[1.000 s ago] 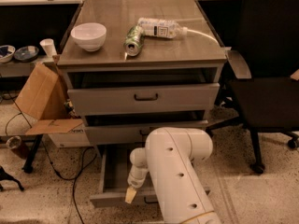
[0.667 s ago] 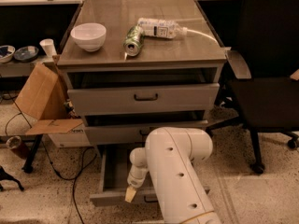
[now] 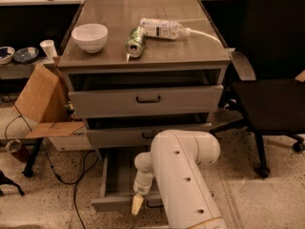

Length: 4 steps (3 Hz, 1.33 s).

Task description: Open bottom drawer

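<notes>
The bottom drawer (image 3: 119,175) stands well out of the table (image 3: 190,51) toward the camera, its grey inside open to view; its front panel runs left to right, and its line of travel runs straight toward the robot. The tool (image 3: 137,204) hangs tip-down at that panel's upper edge, near its middle, touching or just beside it, I cannot tell which; it is released, not clenched. Any further pull, I judge, should follow that line of travel; the arm (image 3: 186,175) crowds the panel's right half.
</notes>
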Tool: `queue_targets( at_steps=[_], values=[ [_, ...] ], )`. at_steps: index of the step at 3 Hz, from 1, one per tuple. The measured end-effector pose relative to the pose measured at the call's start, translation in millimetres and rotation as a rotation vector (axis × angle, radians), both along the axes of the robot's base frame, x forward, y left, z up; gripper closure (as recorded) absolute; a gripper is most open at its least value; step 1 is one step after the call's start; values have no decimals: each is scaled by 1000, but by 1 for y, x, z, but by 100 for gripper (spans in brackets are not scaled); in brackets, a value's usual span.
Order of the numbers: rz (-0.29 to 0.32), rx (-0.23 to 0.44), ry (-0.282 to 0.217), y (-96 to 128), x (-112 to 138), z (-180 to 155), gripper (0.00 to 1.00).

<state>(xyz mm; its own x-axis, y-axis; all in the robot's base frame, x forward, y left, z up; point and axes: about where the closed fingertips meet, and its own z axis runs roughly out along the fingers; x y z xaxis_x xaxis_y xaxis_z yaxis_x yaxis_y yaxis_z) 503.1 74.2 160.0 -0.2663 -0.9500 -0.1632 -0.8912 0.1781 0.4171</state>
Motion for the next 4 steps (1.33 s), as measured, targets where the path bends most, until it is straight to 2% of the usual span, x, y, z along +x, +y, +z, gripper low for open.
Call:
queue_targets(
  at_steps=[1,3,4],
  values=[
    [51,10,28,-11,-18,1,0],
    [117,46,94,-11,-55,-9,2],
    [127,42,108,-12,-61,-8,3]
  ],
)
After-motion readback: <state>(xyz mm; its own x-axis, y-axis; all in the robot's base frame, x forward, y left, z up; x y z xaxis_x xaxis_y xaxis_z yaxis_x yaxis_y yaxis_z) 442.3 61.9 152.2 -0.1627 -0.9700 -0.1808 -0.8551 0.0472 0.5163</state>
